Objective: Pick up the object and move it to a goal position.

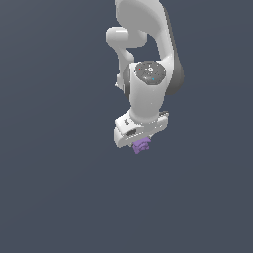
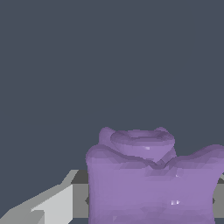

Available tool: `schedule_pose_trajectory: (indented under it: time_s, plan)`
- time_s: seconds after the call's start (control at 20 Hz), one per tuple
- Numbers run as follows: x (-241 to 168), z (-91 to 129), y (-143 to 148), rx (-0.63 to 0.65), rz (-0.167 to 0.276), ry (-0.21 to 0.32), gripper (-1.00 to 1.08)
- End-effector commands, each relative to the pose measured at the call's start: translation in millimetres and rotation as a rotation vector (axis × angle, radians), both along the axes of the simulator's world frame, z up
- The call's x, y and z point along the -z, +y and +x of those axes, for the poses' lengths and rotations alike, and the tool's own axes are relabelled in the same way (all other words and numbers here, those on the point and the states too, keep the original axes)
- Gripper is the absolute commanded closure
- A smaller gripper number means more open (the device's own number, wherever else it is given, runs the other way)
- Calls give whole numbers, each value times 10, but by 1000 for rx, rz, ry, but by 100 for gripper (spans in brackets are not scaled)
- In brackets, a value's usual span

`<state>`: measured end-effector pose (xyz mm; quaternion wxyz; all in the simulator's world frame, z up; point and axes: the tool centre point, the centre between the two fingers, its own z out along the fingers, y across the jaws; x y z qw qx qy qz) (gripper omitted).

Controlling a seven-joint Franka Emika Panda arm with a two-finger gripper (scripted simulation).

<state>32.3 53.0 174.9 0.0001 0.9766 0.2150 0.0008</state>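
The object (image 1: 142,146) is a small light-purple, blocky lump with bumps, poking out just under the white hand in the exterior view. In the wrist view the object (image 2: 153,179) fills the lower right of the frame close to the camera, with a round knob on its top. My gripper (image 1: 141,142) sits straight over it, and the hand hides the fingers in the exterior view. In the wrist view the gripper (image 2: 151,205) has a grey finger (image 2: 52,205) against one side of the lump and a sliver of the other finger at the opposite side, so the jaws are closed on it.
A plain dark grey-blue surface (image 1: 49,188) lies all around, with no other objects or edges in view. The white arm (image 1: 148,44) rises behind the hand toward the top of the exterior view.
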Motion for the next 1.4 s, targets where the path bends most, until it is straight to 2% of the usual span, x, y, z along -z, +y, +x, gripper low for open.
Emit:
schedule_pose_trajectory:
  time_s: [0.0,0.75,1.35]
  plan:
    - [-150,118,72,0,0,1,108]
    - [-817,687,402,1,0,1,108]
    - [-1111,955,546,1,0,1,108]
